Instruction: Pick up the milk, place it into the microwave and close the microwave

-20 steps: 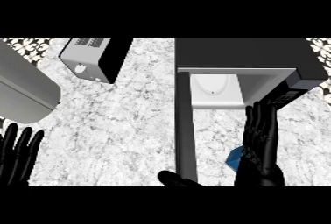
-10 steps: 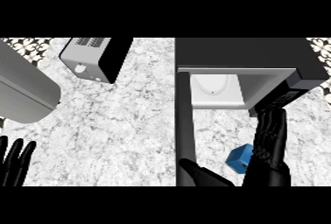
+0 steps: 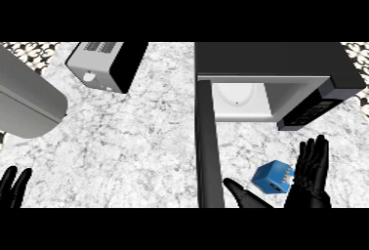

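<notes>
Milk (image 3: 272, 177) = blue carton, sits on counter (image 3: 137, 146) in front of the open microwave (image 3: 274, 83), just right of its door (image 3: 209, 146), which sticks out edge-on toward the robot. R hand (image 3: 308, 183) is spread around the carton: fingers straight, up along its right side, thumb low on its left, nothing grasped; can't tell if fingers touch it. L hand (image 3: 13, 188) rests at lower left edge, fingers straight up, holding nothing. Toaster (image 3: 104, 66) at back left.
</notes>
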